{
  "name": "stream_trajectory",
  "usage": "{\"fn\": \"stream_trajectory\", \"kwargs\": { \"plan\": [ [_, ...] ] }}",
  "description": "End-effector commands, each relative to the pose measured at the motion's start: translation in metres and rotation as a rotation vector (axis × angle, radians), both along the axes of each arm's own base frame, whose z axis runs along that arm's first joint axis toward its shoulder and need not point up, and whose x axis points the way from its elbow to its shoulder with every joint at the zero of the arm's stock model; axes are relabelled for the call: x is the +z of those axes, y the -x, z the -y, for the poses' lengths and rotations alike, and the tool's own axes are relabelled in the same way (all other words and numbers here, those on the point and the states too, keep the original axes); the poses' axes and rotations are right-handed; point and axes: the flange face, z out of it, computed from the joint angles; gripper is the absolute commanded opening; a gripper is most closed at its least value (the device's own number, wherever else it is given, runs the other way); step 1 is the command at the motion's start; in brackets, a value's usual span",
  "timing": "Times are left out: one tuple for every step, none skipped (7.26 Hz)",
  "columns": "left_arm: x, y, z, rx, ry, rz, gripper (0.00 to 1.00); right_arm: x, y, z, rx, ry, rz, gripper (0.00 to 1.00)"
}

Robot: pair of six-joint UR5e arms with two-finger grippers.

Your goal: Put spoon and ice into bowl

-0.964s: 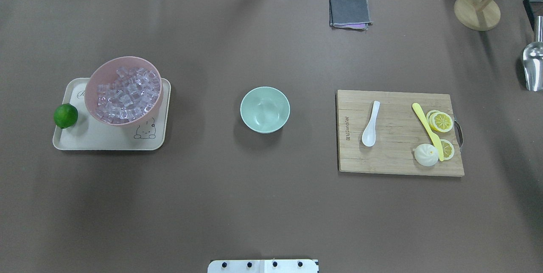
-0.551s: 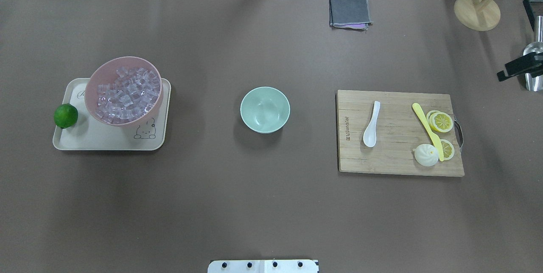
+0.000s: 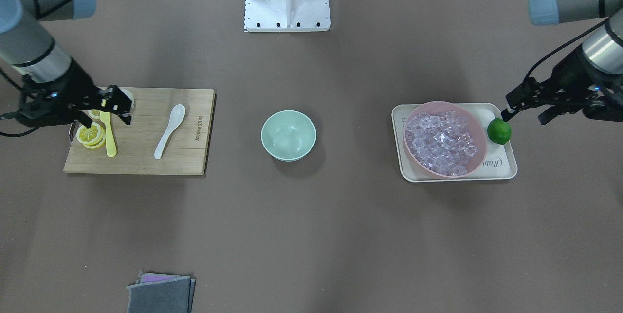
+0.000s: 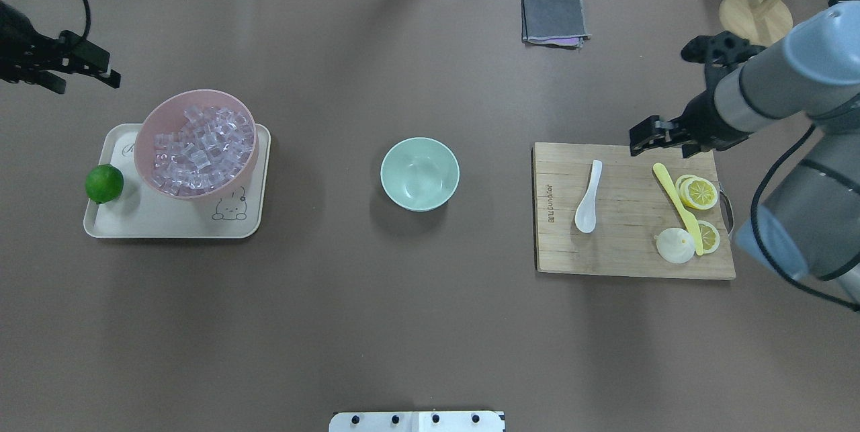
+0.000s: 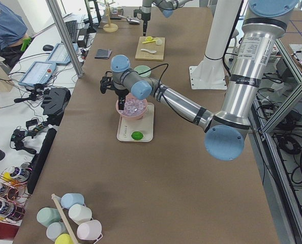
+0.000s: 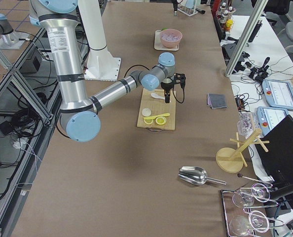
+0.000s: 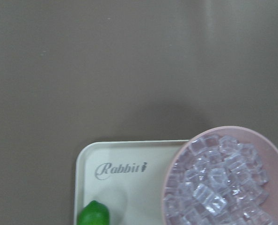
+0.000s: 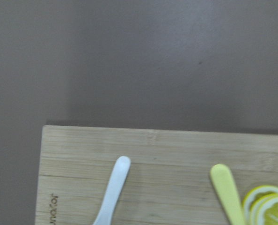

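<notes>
The white spoon [image 4: 588,198] lies on the wooden cutting board [image 4: 618,250], right of centre; its handle shows in the right wrist view [image 8: 112,192]. The empty mint-green bowl [image 4: 420,173] stands mid-table. Several clear ice cubes [image 4: 201,146] fill a pink bowl [image 4: 144,163] on the left, also in the left wrist view [image 7: 218,183]. My right gripper [image 4: 635,140] hovers open over the board's far edge, beyond the spoon. My left gripper [image 4: 113,69] hovers open and empty, up and left of the pink bowl.
A yellow knife [image 4: 675,203], lemon slices [image 4: 699,191] and a white bun [image 4: 674,245] share the board. The pink bowl and a lime [image 4: 104,183] sit on a cream tray [image 4: 168,224]. A grey cloth [image 4: 553,17] and a wooden stand [image 4: 755,17] are at the far edge.
Both arms have come into the overhead view. The right gripper moved left from the right edge to the board's far edge. The left gripper entered at the upper left.
</notes>
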Motion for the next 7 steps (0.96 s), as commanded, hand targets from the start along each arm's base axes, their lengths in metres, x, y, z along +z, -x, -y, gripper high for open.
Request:
{"fn": "stream_trajectory", "kwargs": {
  "plan": [
    [-0.011,-0.048,0.002,0.025,-0.014,0.028,0.97,-0.002,0.071,-0.034,0.028,0.042,-0.039,0.82],
    [-0.018,-0.057,0.002,0.025,-0.027,0.032,0.97,0.004,0.082,-0.033,0.033,0.061,-0.051,0.76],
    [-0.016,-0.062,0.001,0.020,-0.035,0.048,0.97,0.003,0.102,-0.018,0.044,0.079,-0.058,0.72],
    [-0.015,-0.062,0.000,0.018,-0.033,0.050,0.97,0.002,0.114,-0.008,0.057,0.098,-0.062,0.69],
    [-0.015,-0.062,0.000,0.017,-0.032,0.050,0.97,0.002,0.112,-0.006,0.063,0.098,-0.063,0.61],
    [-0.015,-0.062,0.000,0.017,-0.032,0.050,0.97,0.007,0.109,-0.002,0.075,0.099,-0.072,0.58],
    [-0.015,-0.062,0.000,0.017,-0.032,0.050,0.97,0.011,0.108,-0.002,0.077,0.104,-0.078,0.57]
  ]
}}
